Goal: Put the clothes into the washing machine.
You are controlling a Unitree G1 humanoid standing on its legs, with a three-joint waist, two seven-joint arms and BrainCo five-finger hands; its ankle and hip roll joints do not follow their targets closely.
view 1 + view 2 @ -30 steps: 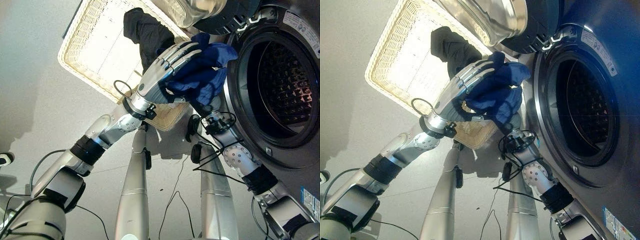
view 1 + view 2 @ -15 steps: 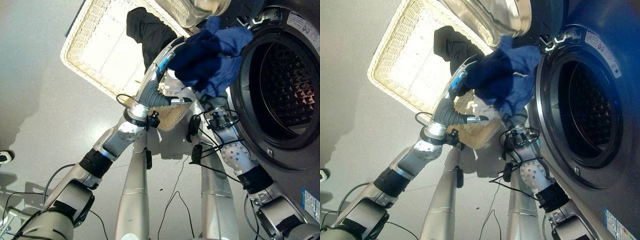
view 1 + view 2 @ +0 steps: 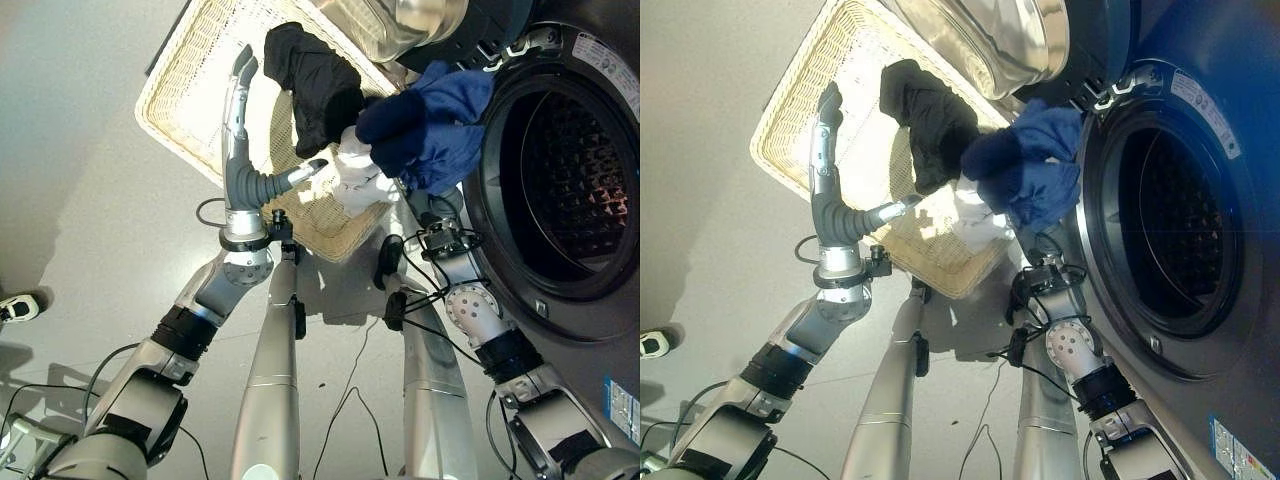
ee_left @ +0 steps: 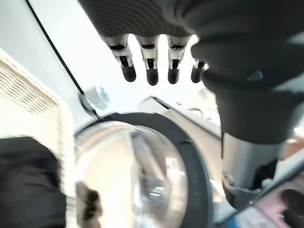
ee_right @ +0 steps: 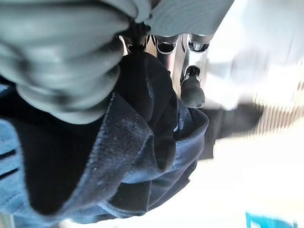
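While right hand [image 5: 156, 57] fingers grip one blue garment [image 3: 435, 130], left hand [image 3: 240, 150] (fingers straight) holds nothing

One basket [image 3: 180, 100]; one washer [image 3: 560, 200], with one glass door [image 3: 400, 20] and one drum [image 3: 575, 165]. Three garments: one black [image 3: 315, 80], one blue [image 3: 430, 130], one white [image 3: 360, 180]. Two robot hands: the left [image 3: 240, 150], the right [image 5: 190, 71]
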